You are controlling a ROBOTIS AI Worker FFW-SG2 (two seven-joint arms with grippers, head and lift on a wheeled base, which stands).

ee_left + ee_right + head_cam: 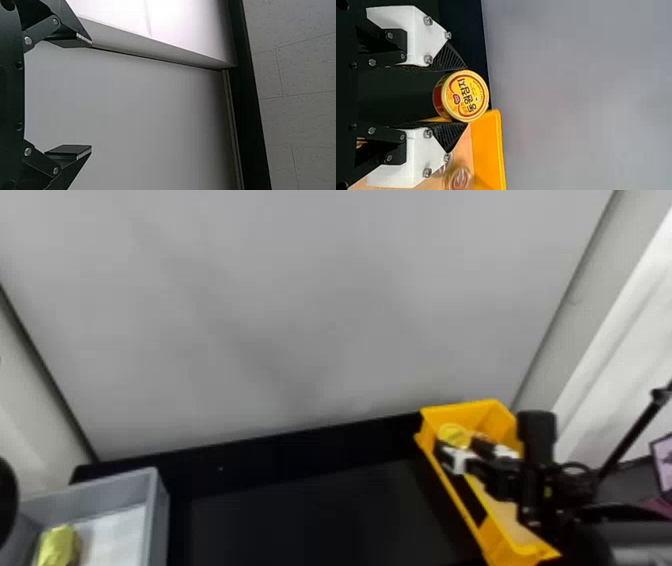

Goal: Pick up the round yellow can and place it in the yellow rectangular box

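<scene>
Right tool (457,442) nearest, reaching in from the right side; black ribbed fingers on white mounts, clamped on the yellow can (468,95), one finger against each side. Printed lid faces the wrist camera, red band on the can's side.

Can is at the far end of the yellow box (455,497), by its far left corner; seen from the wrist, it overlaps the rim there. Height over the rim: cannot tell. Box sits along the right end of the black counter (300,515), tan floor inside. Two clear round containers (459,179) at the box's far end, blurred, reddish inside the clearer one.

Left tool (91,95): fingers wide apart, nothing between them, a pale panel beyond.

Counter's left end: grey bin (161,520), white liner (117,535), shiny yellow-green packet (59,546) lying on it. Grey panel (320,315) rises behind the counter's far edge.
</scene>
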